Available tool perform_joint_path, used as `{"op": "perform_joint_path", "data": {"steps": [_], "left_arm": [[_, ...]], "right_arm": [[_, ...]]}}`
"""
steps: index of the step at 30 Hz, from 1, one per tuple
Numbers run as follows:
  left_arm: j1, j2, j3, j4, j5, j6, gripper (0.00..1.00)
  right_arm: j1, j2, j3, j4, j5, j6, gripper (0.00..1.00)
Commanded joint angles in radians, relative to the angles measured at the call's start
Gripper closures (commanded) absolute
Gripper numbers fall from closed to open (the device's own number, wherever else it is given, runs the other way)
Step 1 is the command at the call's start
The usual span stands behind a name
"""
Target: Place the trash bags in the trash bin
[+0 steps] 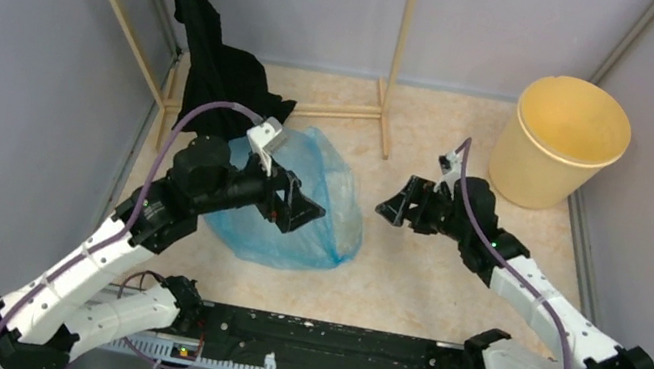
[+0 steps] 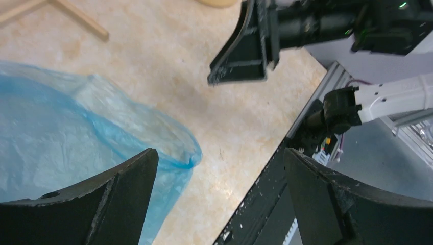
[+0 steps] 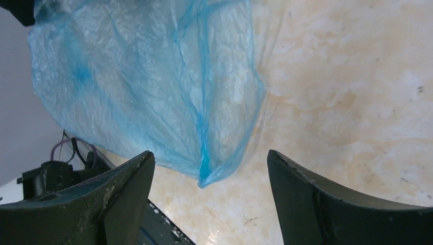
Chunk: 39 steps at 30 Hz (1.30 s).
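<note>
Bag: lt-blue film, flat and wrinkled on table, left of centre in top view, about 9 o'clock from table middle. Not in bin, nothing gripping it. Its near edge folds into a pointed corner, seen in right wrist view, and looks like the easiest pinch spot.

L gripper: over bag's 3 o'clock edge, jaws wide, empty. L wrist view shows one finger above the film and the other above the table edge/rail, but it's high above the bag. Prob lined up to drop and pinch. The tips don't touch the film.

R gripper: at bag's 3 o'clock, near but apart, jaws wide, empty, aimed at the bag. Likely set for a second grab or handover, since the bin sits on its side.

Bin: yellow, upright, mouth open, 1–2 o'clock corner, well apart from bag.

Black cloth: hangs on wood frame at bag's 11 o'clock, with its hem touching or overlapping the bag's far edge. Snag risk on lift.

Step judged: pre-grasp, task barely begun.
</note>
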Motion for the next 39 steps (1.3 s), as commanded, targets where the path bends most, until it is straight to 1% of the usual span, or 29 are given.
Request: {"op": "perform_joint_path", "data": {"steps": [1,4,7,10,12,14,15,16,18,20,22,25,27,29,32,35,39], "left_arm": [[0.001,0.067,0.131,-0.025,-0.096,0.042,0.01],[0.001,0.191,0.234,0.024,-0.097,0.050,0.01],[0.001,0.310,0.366,0.102,-0.133,0.068,0.01],[0.001,0.405,0.489,0.175,-0.184,0.093,0.01],[0.001,0.443,0.535,0.222,-0.209,0.122,0.01],[0.000,0.447,0.528,0.271,-0.238,0.168,0.01],[0.001,0.436,0.499,0.301,-0.260,0.195,0.01],[0.000,0.415,0.440,0.344,-0.290,0.222,0.01],[0.014,0.367,0.331,0.417,-0.324,0.252,0.01],[0.048,0.322,0.248,0.469,-0.326,0.214,0.01],[0.063,0.288,0.203,0.514,-0.293,0.202,0.01],[0.080,0.265,0.195,0.518,-0.233,0.177,0.01],[0.095,0.263,0.186,0.532,-0.197,0.147,0.01],[0.110,0.273,0.177,0.540,-0.165,0.111,0.01],[0.131,0.289,0.189,0.521,-0.130,0.059,0.01],[0.131,0.279,0.177,0.540,-0.104,0.057,0.01],[0.131,0.278,0.172,0.549,-0.087,0.056,0.01]], "right_arm": [[-0.008,0.106,-0.006,0.115,-0.154,0.021,0.20],[-0.008,0.138,0.050,0.024,-0.122,-0.044,0.22],[-0.008,0.107,0.116,-0.090,-0.056,-0.121,0.23],[-0.009,0.051,0.196,-0.221,0.059,-0.183,0.21],[-0.008,0.016,0.265,-0.329,0.162,-0.222,0.19],[-0.008,-0.014,0.343,-0.427,0.287,-0.251,0.18],[-0.009,-0.029,0.378,-0.473,0.345,-0.260,0.17],[-0.008,-0.043,0.425,-0.512,0.414,-0.264,0.16],[-0.009,-0.065,0.475,-0.568,0.478,-0.278,0.14],[-0.008,-0.075,0.535,-0.601,0.555,-0.315,0.13],[-0.008,-0.056,0.594,-0.603,0.653,-0.393,0.10],[-0.008,0.027,0.701,-0.572,0.843,-0.559,0.08],[-0.008,0.093,0.757,-0.510,0.955,-0.666,0.04],[-0.011,0.158,0.782,-0.429,1.027,-0.736,0.01],[-0.069,0.255,0.773,-0.316,1.060,-0.804,0.01],[-0.154,0.341,0.789,-0.311,1.036,-0.785,0.02],[-0.220,0.409,0.814,-0.301,0.998,-0.797,0.01]]}}
